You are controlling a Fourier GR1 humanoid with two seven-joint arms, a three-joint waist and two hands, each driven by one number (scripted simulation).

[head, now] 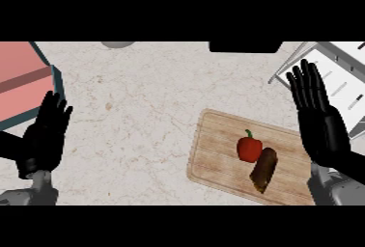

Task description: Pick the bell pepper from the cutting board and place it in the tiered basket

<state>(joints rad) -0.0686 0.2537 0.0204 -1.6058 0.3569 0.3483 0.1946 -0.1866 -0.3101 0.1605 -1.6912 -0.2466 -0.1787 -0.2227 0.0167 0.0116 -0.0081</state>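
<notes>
One wooden cutting board (221,154), rectangular with rounded corners and plank grain, lies on a pale marbled counter (143,120), carrying one glossy red bell pepper (249,149) with its green stem pointing away from the robot, and touching its right side one long brown vegetable (264,169) lying slightly tilted. Left of the board the left hand (44,137) and over its right edge the right hand (318,120) are both flat with straight fingers, holding nothing. Beyond the board's far right corner stands one grey wire tiered basket (335,67); far left is one pink, teal-edged surface (25,82).
</notes>
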